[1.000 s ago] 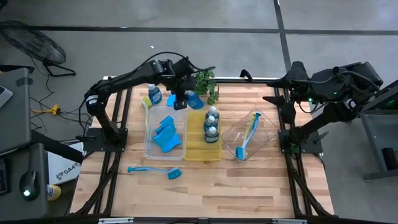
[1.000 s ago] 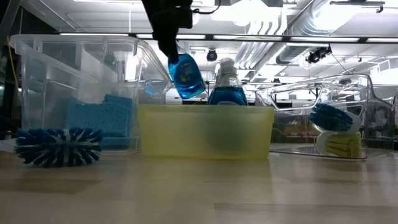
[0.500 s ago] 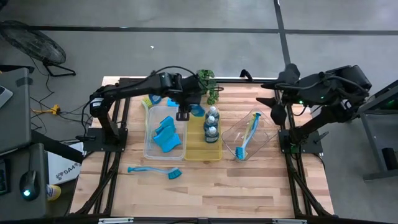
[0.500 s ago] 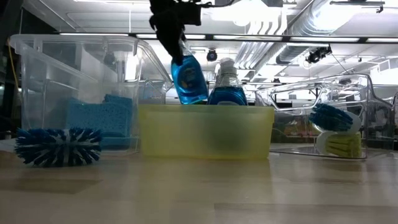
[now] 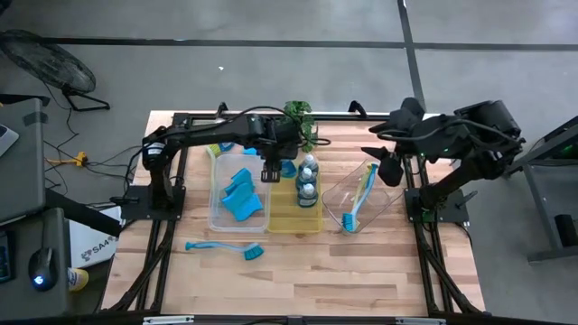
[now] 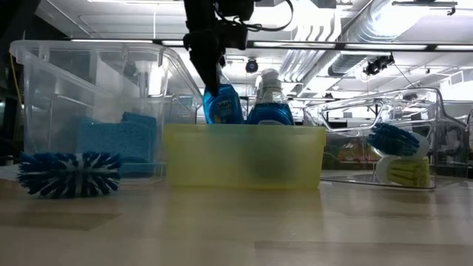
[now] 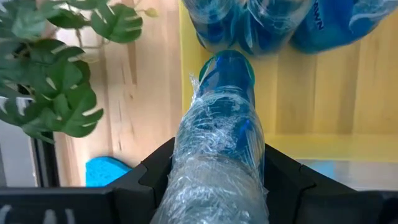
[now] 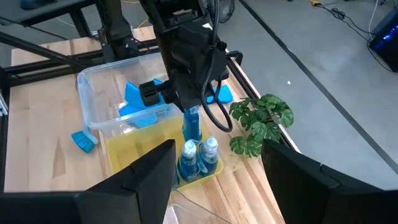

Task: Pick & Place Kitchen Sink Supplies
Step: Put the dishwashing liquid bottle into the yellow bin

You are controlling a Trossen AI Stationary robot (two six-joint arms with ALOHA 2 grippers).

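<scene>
Clamping a soap bottle (image 5: 286,166), the left gripper (image 5: 270,170) is held over the yellow tray (image 5: 295,222), beside three bottles (image 5: 307,180) stood there. The right gripper (image 5: 386,169) is hung open near the clear tray (image 5: 390,190).

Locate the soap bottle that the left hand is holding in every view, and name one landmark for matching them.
High view: held soap bottle at the yellow tray's far end, under the left hand.
Low view: upper centre, above the tray's front wall.
Left wrist view: centre, between the fingers.
Right wrist view: centre, hanging over the tray.
Landmark: potted plant, absent from the low view.
</scene>
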